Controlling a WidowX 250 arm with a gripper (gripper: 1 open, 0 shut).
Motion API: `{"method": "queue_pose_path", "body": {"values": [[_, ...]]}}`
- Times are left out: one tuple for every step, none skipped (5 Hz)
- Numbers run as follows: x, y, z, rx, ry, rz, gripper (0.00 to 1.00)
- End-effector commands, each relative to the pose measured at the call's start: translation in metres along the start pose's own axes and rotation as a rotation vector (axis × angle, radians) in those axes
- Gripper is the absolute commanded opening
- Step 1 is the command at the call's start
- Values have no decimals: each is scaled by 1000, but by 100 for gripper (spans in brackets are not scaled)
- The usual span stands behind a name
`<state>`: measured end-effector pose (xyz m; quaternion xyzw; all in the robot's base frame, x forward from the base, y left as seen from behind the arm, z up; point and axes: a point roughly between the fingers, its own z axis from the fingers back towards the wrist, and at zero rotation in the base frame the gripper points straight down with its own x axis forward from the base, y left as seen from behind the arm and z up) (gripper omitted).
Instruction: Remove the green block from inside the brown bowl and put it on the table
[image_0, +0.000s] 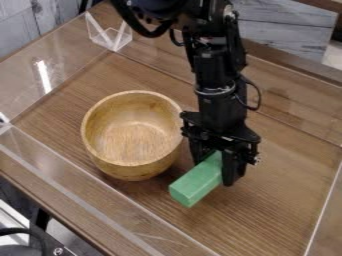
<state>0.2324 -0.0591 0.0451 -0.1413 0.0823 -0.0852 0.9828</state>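
The green block (195, 183) lies on the table (281, 190) just right of the brown bowl (132, 133), its near end resting on the wood. My gripper (219, 168) comes straight down over the block's far end, its black fingers shut on that end. The bowl holds nothing and stands upright, its rim a short way left of the fingers.
Clear plastic walls (80, 215) run along the table's front and left edges. A clear plastic stand (107, 35) sits at the back left. Bare wood stretches to the right of the block and behind the bowl.
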Motion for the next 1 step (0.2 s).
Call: {"method": "queue_pose_path", "body": {"values": [[5, 1, 9, -7, -27, 8, 0]]}}
